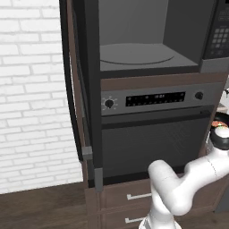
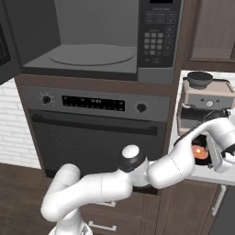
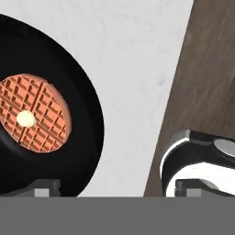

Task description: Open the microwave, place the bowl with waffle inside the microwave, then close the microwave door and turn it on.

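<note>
The microwave stands open, with its grey cavity and round turntable bare. Its keypad is on the right. The microwave door is swung out to the left and shows edge-on. The black bowl holds a round waffle and sits on the white counter to the right of the oven. My gripper is open just above the counter at the bowl. One fingertip is over the bowl's rim, the other is out past the counter edge, and nothing is held.
Under the microwave is an oven with two knobs and a display strip. A coffee machine stands on the counter right behind the bowl. Drawers sit below the oven. A white brick wall lies to the left.
</note>
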